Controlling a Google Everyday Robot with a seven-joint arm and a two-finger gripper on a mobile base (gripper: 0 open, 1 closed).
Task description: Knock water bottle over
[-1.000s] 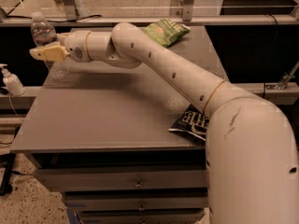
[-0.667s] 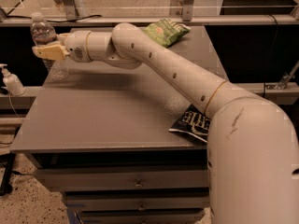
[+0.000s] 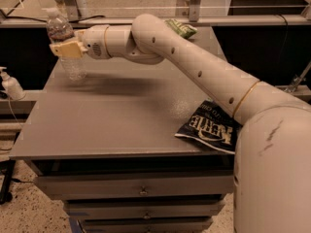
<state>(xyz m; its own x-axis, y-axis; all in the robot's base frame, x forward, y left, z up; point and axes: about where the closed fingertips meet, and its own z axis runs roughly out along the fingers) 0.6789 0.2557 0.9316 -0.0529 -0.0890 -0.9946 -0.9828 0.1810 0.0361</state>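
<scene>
One claw [image 3: 63, 49] is seen at the upper left of the frame, set across the middle of the upright water bottle [image 3: 60, 30] on the counter's [image 3: 121, 115] upper-left corner, though how far it is opened cannot be told.

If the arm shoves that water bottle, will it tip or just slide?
It will probably tip: the water bottle is tall and narrow, and the gripper is at its upper half, well above the base. It looks see-through, so it is perhaps nearly empty and light. Being round, it may then roll, and the table's left edge is close.
</scene>
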